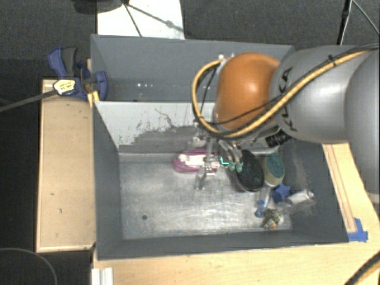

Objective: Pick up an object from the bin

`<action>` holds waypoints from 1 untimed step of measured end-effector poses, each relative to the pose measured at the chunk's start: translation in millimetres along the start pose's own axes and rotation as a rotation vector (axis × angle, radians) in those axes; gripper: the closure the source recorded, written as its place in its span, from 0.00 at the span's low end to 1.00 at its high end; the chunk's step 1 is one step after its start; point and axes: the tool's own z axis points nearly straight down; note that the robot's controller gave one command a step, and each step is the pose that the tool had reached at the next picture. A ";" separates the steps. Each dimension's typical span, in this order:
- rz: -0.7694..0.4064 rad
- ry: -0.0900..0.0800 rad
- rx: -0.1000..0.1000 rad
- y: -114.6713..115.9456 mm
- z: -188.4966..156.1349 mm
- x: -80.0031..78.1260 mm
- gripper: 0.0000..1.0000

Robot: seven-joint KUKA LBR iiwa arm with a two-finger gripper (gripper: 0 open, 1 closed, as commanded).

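My tool is low in the grey bin, just beside a purple-pink object near the back wall.
I cannot tell whether my tool is apart or together. The bin's floor lies open left and front; a black oval thing and a small heap of blue and silver bits crowd the right side.

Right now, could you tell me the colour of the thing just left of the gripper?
The thing is purple, paler on top; camera view shows it best.

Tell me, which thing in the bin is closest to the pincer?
The pink thing, right beside the pincer; the black oval and blue bits lie farther to the right.
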 end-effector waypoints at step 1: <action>-0.017 -0.031 -0.005 -14.1 56.3 -6.5 0.00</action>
